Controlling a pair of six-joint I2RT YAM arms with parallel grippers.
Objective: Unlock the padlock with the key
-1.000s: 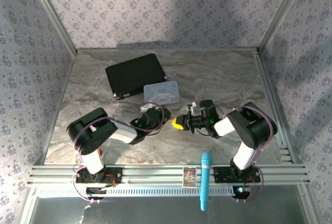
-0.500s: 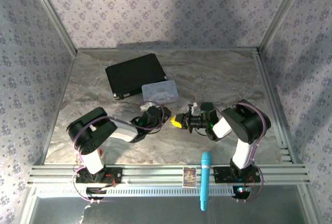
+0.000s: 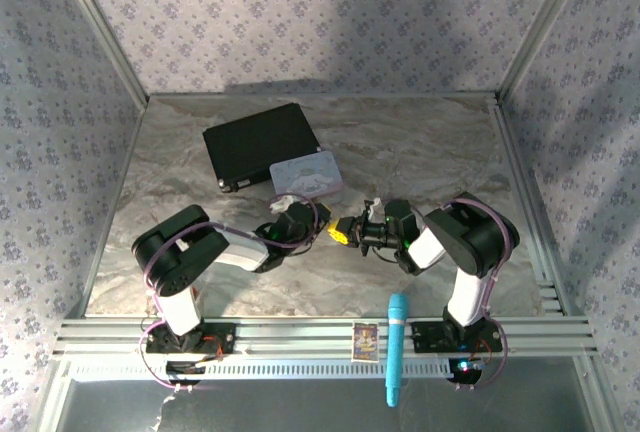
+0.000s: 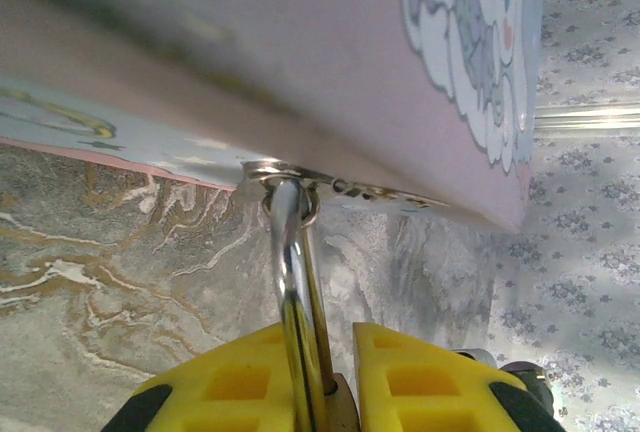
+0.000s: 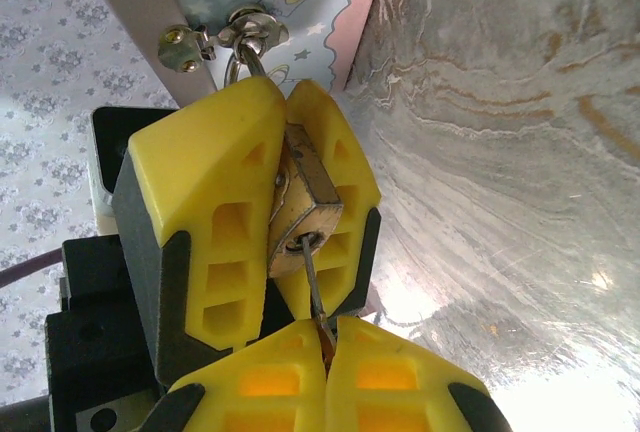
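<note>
The padlock point(image 5: 305, 207) has a brass body, and its silver shackle point(image 4: 290, 282) runs through the hasp point(image 5: 250, 27) of the pastel tin point(image 3: 305, 174). My left gripper point(image 4: 335, 387) is shut on the padlock, one yellow finger point(image 5: 215, 182) on each side of the body. The key point(image 5: 312, 287) is a thin silver blade with its tip in the keyhole on the padlock's underside. My right gripper point(image 5: 328, 337) is shut on the key's head, just below the padlock. In the top view both grippers meet in front of the tin, left gripper point(image 3: 310, 224) against right gripper point(image 3: 340, 230).
A black box point(image 3: 262, 142) lies behind the tin at the back left. A blue cylinder point(image 3: 397, 347) and a small card point(image 3: 367, 340) rest on the front rail between the arm bases. Patterned walls close in the marble table point(image 3: 430, 142).
My right gripper has barely moved, staying with the key close against the left gripper. The tin has shifted and turned slightly to the left. The left arm has barely moved.
</note>
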